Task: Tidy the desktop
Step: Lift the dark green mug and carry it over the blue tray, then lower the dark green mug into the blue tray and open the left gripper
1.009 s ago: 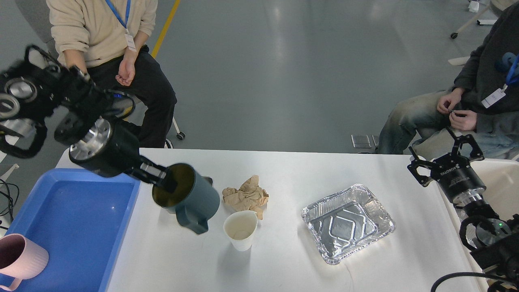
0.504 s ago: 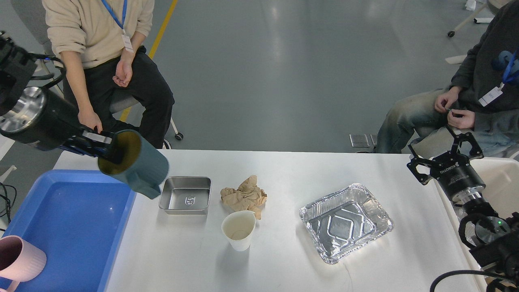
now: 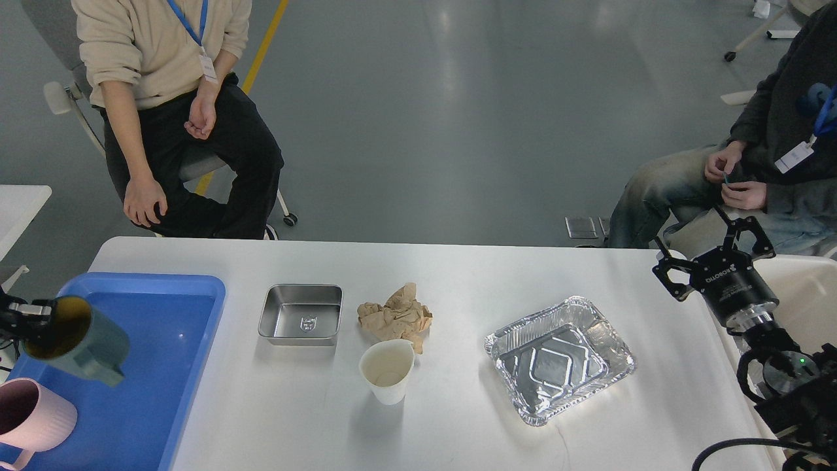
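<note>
Left gripper (image 3: 29, 314), barely visible at the left edge, clamps the rim of a tilted dark teal mug (image 3: 78, 340) over the blue tray (image 3: 157, 366), just above a pink mug (image 3: 33, 415) in the tray's near corner. Right gripper (image 3: 709, 258) hangs open, fingers spread wide, above the right end of the white desktop (image 3: 458, 418). On the desktop: steel tray (image 3: 301, 314), crumpled brown paper (image 3: 395, 317), paper cup (image 3: 387, 369), foil tray (image 3: 559, 360).

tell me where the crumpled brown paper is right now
In the head view the crumpled brown paper lies mid-desktop, just right of the steel tray and behind the paper cup.
</note>
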### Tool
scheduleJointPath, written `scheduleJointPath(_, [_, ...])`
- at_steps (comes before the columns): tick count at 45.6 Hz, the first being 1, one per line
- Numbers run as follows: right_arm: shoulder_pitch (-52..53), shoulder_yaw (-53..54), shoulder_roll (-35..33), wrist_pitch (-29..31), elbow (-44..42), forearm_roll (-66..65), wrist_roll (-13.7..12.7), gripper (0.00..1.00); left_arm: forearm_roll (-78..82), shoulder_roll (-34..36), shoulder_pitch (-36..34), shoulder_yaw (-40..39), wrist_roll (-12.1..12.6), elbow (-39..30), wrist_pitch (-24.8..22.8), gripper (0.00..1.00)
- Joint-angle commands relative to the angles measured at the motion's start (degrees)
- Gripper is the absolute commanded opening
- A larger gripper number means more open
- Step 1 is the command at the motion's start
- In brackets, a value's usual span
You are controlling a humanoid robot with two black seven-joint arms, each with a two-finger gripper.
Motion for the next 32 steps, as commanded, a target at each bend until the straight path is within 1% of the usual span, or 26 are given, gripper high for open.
scheduleJointPath(1, [-0.01, -0.33, -0.25, 0.00, 0.00, -0.06, 0.05, 1.00, 0.81, -2.32, 6.27, -0.12, -0.25, 0.05, -0.01, 0.02])
scheduleJointPath(5, [-0.10, -0.33, -0.43, 0.00, 0.00, -0.06, 0.05, 1.00, 2.13, -2.85, 8.38, -0.21, -0.42, 0.05, -0.01, 0.02])
scheduleJointPath(8, [-0.19, -0.42, -0.51, 0.00, 0.00, -0.06, 0.05, 1.00, 3.36, -3.55, 10.05, -0.21, -1.30, 0.05, -0.01, 0.02])
scheduleJointPath(12, [-0.37, -0.33, -0.43, 0.00, 0.00, -0.06, 0.05, 1.00, 3.62, -4.61, 11.90, -0.21, -1.74, 0.14, 2.25, 0.02])
scheduleJointPath(21, [-0.54, -0.33, -0.43, 0.00, 0.00, -0.06, 0.05, 1.00, 3.71, -4.96, 12.26, -0.03, -1.92, 1.37, 3.66, 0.02])
scheduleJointPath(25, [-0.54, -0.33, -0.43, 0.00, 0.00, -0.06, 0.05, 1.00, 3.71, -5.57, 12.34, 0.15, -2.79, 2.77, 3.93, 0.02])
scheduleJointPath(32, [-0.63, -0.33, -0.25, 0.00, 0.00, -0.06, 0.05, 1.00, 3.71, -6.89, 12.69, 0.76, -3.41, 5.06, 6.74, 0.02])
